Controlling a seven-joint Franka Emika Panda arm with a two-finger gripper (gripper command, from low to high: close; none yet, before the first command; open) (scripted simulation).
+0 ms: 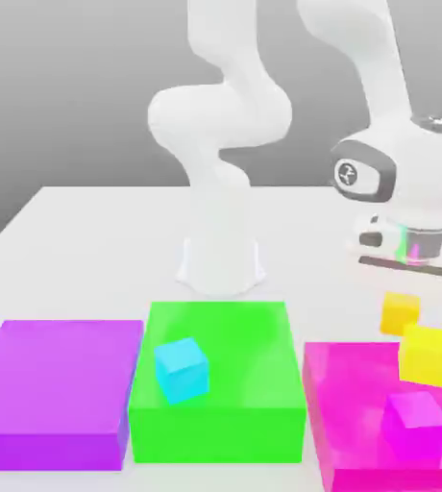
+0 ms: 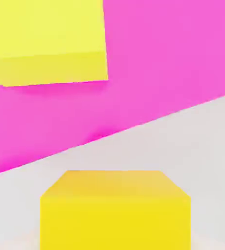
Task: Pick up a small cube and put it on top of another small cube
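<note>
Magenta cube [image 1: 416,419] and yellow small cube [image 1: 425,355] share the magenta block [image 1: 355,404]; end effector [image 1: 412,264] closed around another yellow cube.

arm [image 1: 227,106]: glossy white, rounded tube-like segments
base [image 1: 220,252]: white flared column
wrist [image 1: 398,173]: white housing, grey ring, round dark logo mark
hand: white block, small greenish light, dark bar beneath

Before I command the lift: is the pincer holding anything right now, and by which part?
Yes. The pincer is shut around one small yellow cube, holding it by the sides.
</note>
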